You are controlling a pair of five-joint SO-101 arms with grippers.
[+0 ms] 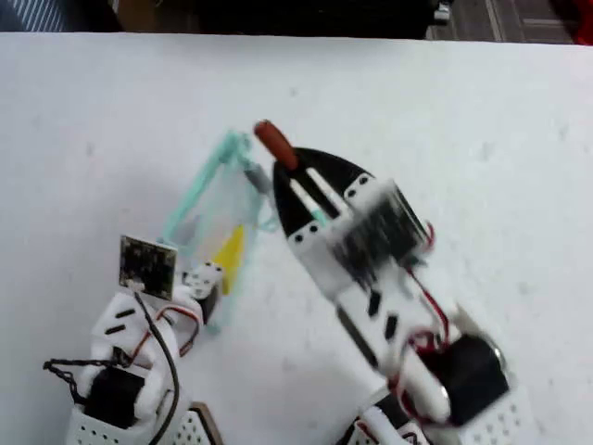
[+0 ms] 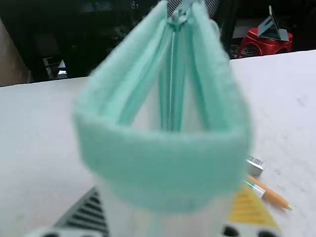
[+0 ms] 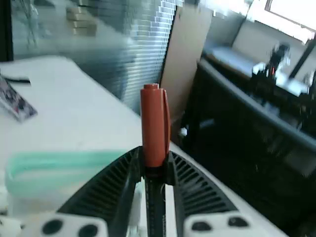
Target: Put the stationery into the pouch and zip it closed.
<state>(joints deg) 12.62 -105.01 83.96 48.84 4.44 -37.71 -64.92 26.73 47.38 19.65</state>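
Marker (image 3: 154, 123) in right gripper (image 3: 154, 167) beside pouch (image 1: 215, 211)

White-and-black left arm (image 1: 130, 343) sits low at the near table edge, wrist angled forward. Its left gripper (image 1: 218, 278) is clamped on the near end of a clear, mint-green-trimmed pouch (image 2: 163, 148). The right arm (image 1: 398, 297) stretches diagonally forward. Its black ribbed right gripper (image 3: 154, 165) is closed around a red-capped marker (image 3: 154, 123), whose cap projects beyond the tips.
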